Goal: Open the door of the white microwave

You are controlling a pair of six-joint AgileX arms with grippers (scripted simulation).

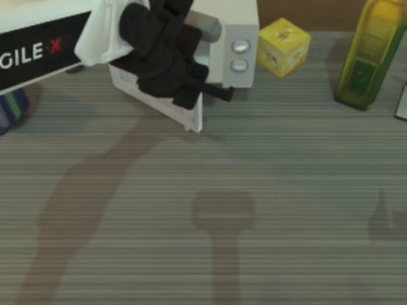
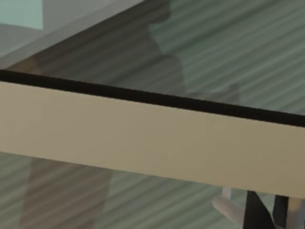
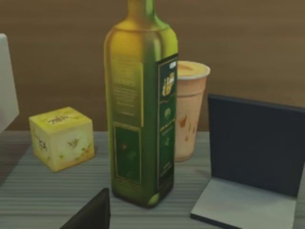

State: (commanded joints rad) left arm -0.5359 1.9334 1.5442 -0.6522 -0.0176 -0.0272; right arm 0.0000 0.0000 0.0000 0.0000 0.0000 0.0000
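Note:
The white microwave point(image 1: 235, 25) stands at the table's far edge, its two silver knobs point(image 1: 240, 55) facing me. Its door point(image 1: 162, 101) is swung partway out, hinged on the left, with its free edge toward the table's middle. My left gripper point(image 1: 213, 92) is black and sits at the handle on the door's outer side. In the left wrist view the door's upper edge point(image 2: 143, 133) crosses as a beige band, below it are the pale handle point(image 2: 231, 207) and two dark fingers point(image 2: 257, 217) close together on it. My right gripper point(image 3: 90, 217) shows only as a dark corner, out of the top view.
A yellow cube point(image 1: 283, 38) sits right of the microwave. A tall green bottle point(image 1: 372, 51) stands at the far right, with an orange cup point(image 3: 190, 109) behind it and a dark open laptop-like thing point(image 3: 255, 143) beside it. A blue object point(image 1: 13, 108) lies at the left edge.

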